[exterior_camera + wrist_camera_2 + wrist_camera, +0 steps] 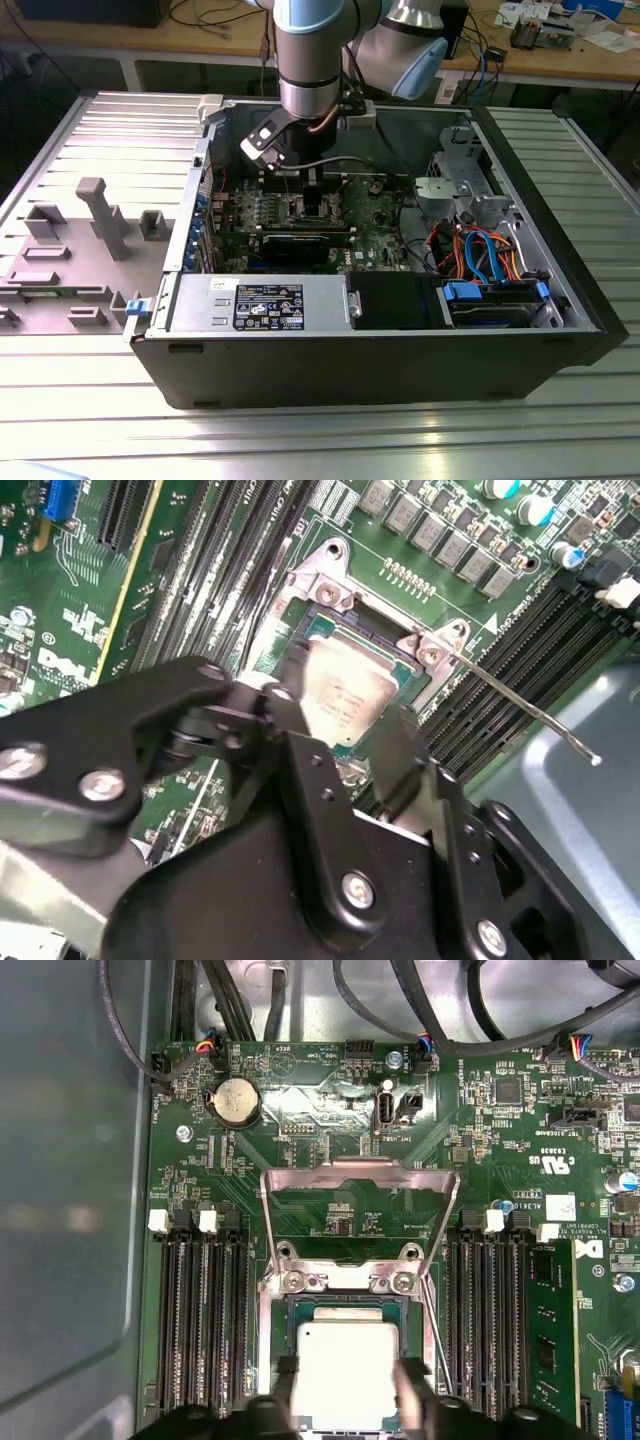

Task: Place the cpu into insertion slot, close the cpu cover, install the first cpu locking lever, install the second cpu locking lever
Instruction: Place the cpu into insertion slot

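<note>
Black memory slots (205, 1310) flank the insertion slot (345, 1307) on both sides, and the cpu cover (358, 1174) stands swung open. Inside the computer case (400, 350), the end effector (350, 1388) clasps the cpu (347, 1360) at the slot.

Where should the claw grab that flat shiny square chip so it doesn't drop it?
By two opposite thin edges, coming straight down from above. The flat square silver-grey chip lies level at the square silver-rimmed socket, top face up, so only its sides offer a pinch. The black claw grips it that way, with a finger on each side.
</note>
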Action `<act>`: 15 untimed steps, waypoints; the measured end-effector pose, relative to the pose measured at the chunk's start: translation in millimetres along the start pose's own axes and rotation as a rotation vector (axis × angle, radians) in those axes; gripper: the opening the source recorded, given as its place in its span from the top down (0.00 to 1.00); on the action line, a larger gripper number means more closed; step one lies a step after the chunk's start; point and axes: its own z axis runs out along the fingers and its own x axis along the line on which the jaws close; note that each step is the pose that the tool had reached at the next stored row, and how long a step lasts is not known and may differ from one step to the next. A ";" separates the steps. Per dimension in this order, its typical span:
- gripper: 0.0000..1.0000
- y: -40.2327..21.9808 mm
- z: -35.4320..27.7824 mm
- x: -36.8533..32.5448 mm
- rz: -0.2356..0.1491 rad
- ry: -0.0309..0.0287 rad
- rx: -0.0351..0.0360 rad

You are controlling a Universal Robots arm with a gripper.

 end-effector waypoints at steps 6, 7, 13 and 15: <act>0.83 3.4 -1.7 0.1 0.000 0.0001 0.0058; 0.83 3.5 -2.9 0.0 0.000 0.0002 0.0059; 0.89 4.2 -10.3 -0.1 0.000 -0.0017 0.0069; 0.89 4.3 -11.9 -0.1 0.000 -0.0017 0.0068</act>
